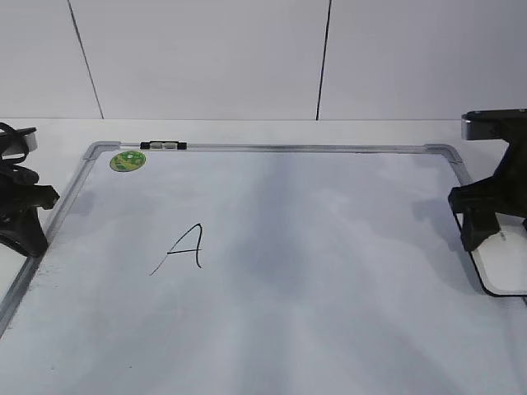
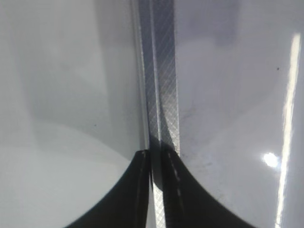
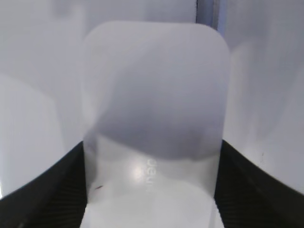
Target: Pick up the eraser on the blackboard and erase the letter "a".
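Note:
The eraser [image 1: 504, 270], a flat white block with a black underside, lies low at the right edge of the blackboard [image 1: 288, 148]. My right gripper [image 1: 484, 234] stands over its far end. In the right wrist view the eraser [image 3: 154, 90] fills the gap of the right gripper [image 3: 152, 144], with a black finger against each long side. The letter "a" is in view, an angular capital "A" [image 1: 188, 247] written left of centre, amid faint grey smears. My left gripper [image 1: 29, 218] sits at the board's left frame [image 2: 159, 85], and the left gripper [image 2: 156, 153] is shut with nothing in it.
A small black-and-clear clip [image 1: 163, 145] sits on the top frame, with a round green sticker [image 1: 128, 160] just below it. A white wall with dark seams rises behind the board. White tabletop shows left of the frame.

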`<state>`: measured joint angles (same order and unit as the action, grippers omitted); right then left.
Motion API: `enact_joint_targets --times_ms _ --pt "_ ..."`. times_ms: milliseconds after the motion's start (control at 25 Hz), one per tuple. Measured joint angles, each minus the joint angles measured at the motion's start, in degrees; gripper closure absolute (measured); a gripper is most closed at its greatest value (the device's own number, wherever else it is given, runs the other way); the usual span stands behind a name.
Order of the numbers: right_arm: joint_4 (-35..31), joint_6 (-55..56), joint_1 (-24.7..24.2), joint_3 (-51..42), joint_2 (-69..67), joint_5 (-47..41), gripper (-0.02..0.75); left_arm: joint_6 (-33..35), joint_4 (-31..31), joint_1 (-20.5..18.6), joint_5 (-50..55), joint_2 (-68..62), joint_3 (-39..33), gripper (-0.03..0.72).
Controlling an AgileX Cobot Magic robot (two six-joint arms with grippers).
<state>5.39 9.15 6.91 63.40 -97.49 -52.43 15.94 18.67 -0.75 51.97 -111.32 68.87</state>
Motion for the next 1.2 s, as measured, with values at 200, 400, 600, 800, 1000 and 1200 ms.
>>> enact_joint_targets --times_ms 200,400,600,800,1000,1200 --pt "0.0 0.0 0.0 0.0 -1.1 1.0 0.143 0.0 0.0 0.0 0.0 0.0 0.0 0.636" --pt "0.3 0.0 0.0 0.0 -1.2 1.5 0.105 0.0 0.0 0.0 0.0 0.0 0.0 0.636" --pt "0.6 0.0 0.0 0.0 -1.2 1.6 0.079 0.0 0.0 0.0 0.0 0.0 0.0 0.636" --pt "0.6 0.0 0.0 0.4 -1.2 0.9 0.062 0.0 0.0 0.0 0.0 0.0 0.0 0.636" --pt "0.6 0.0 0.0 2.6 -0.7 -1.7 0.065 0.0 0.0 0.0 0.0 0.0 0.0 0.623" --pt "0.6 -0.1 0.0 2.8 0.9 -3.6 0.069 0.2 -0.2 0.2 1.0 -0.2 1.9 0.531"
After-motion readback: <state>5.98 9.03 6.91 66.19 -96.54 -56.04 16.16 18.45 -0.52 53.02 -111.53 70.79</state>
